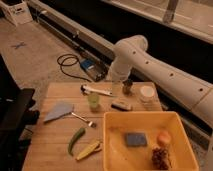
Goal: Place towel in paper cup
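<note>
The gripper (118, 85) hangs high over the table's (46, 156) far edge at upper centre, whether apart or together I cannot tell, crowded by a dark cup (128, 86), the white paper cup (147, 92) further right and a green cup (93, 101) below left. The towel (59, 111) lies flat at left, a fork (82, 119) beside it. A yellow tub (142, 116) blocks the lower right, with a green pepper and a yellow corn cob on the wood at lower left.

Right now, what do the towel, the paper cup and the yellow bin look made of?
Towel: thin grey-blue cloth, matte, lying limp and flat. Paper cup: white, matte, probably paper. Yellow bin: likely plastic, with smooth, rigid-looking walls. The end effector hangs near the back of the table, away from the towel.
</note>
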Available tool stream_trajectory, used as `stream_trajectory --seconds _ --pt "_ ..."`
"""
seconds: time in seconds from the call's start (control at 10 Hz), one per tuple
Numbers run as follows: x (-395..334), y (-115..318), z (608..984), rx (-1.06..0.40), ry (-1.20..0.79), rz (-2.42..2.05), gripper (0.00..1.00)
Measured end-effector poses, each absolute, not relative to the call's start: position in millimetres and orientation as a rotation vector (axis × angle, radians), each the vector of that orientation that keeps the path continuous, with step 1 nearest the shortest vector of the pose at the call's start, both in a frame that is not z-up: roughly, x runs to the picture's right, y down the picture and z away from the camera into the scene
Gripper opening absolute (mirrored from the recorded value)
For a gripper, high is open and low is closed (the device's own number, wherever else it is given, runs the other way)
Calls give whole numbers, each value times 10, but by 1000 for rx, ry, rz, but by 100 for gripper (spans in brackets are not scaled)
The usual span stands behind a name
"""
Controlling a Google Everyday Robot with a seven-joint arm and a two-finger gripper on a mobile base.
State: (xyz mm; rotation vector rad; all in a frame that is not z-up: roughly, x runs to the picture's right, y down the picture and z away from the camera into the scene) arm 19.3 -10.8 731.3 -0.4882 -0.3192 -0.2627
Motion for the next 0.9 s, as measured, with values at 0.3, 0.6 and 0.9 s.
stream_trajectory --seconds 0.3,0.6,0.9 --pt "-487 92 7359 -483 -341 -411 62" --pt "-1088 350 7453 -499 -383 -525 62" --pt "-1508 576 7538 -511 -430 -596 62"
